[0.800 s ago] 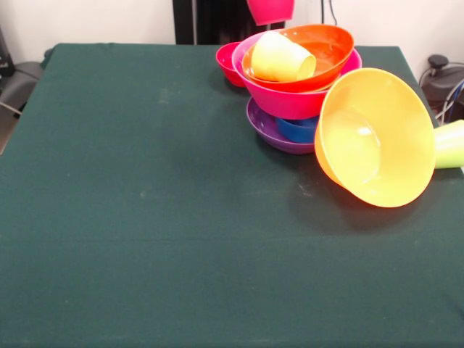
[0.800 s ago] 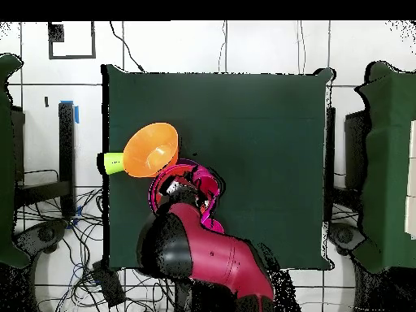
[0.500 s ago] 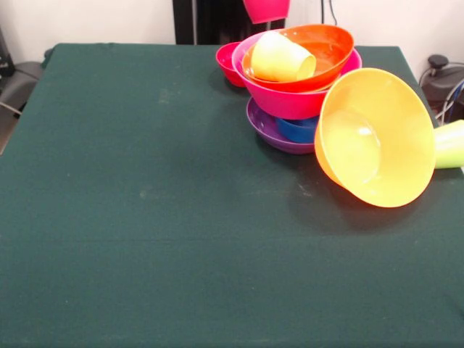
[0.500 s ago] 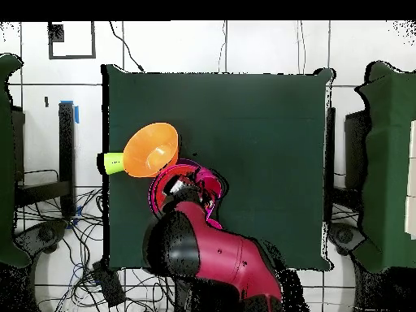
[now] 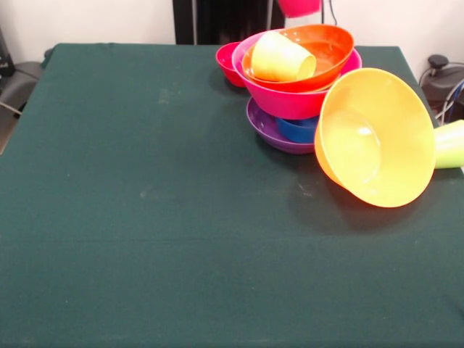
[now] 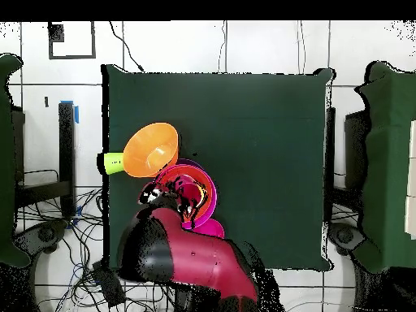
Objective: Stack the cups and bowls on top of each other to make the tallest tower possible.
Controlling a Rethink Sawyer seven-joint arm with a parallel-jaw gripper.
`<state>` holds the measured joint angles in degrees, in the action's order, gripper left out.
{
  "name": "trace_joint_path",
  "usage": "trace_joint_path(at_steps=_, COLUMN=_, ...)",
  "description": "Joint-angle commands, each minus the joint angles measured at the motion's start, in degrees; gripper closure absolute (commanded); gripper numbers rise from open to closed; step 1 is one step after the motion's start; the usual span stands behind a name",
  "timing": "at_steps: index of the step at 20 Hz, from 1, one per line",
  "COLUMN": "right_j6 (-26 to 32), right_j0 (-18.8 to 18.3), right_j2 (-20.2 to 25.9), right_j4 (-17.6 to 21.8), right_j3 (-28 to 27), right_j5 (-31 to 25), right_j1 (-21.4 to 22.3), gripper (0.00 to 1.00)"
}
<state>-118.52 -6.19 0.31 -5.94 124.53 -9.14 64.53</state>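
Observation:
The tower stands at the table's far right in the front view: a purple bowl [image 5: 267,129] lowest, then a blue bowl [image 5: 297,130], a pink bowl [image 5: 288,100] and a red-orange bowl [image 5: 328,49]. A yellow cup [image 5: 280,58] lies on its side in the top bowl. A small red bowl [image 5: 228,62] sits behind the tower. A light orange bowl [image 5: 377,138] lies tipped on its side to the right, with a lime green cup [image 5: 451,143] behind it. A glossy red shape [image 5: 299,6] hangs at the top edge above the tower; whether it is a cup or part of the arm is unclear.
From overhead the red and black arm [image 6: 191,264] covers the near side of the pink bowl [image 6: 203,188]. The tipped orange bowl [image 6: 151,149] and the green cup [image 6: 111,162] lie by the green table's [image 6: 244,130] left edge.
In the front view the red shape at the top edge has shifted right and risen. From overhead the arm has swung left, uncovering more of the pink bowl.

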Motion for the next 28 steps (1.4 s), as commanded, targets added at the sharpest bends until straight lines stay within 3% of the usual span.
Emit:
trace_joint_path(at_steps=1, right_j6=-10.41, right_j0=7.77, right_j2=-1.99, right_j4=0.09, right_j3=1.29, right_j5=0.06, right_j1=-4.38, gripper=1.0)
trace_joint_path(at_steps=6, right_j6=-12.1, right_j0=10.93, right_j2=-3.54, right_j4=-1.37, right_j3=1.76, right_j5=2.94, right_j1=-6.24, gripper=1.0)
trace_joint_path(at_steps=11, right_j6=-12.7, right_j0=11.45, right_j2=-3.32, right_j4=-1.8, right_j3=2.49, right_j5=6.69, right_j1=-8.49, gripper=1.0)
trace_joint_path(at_steps=18, right_j6=-11.32, right_j0=8.94, right_j2=-2.03, right_j4=-0.98, right_j3=2.83, right_j5=8.27, right_j1=-9.24, gripper=1.0)
trace_joint_path(at_steps=28, right_j6=-9.51, right_j0=6.66, right_j2=-1.16, right_j4=-0.72, right_j3=2.66, right_j5=5.83, right_j1=-7.35, gripper=1.0)
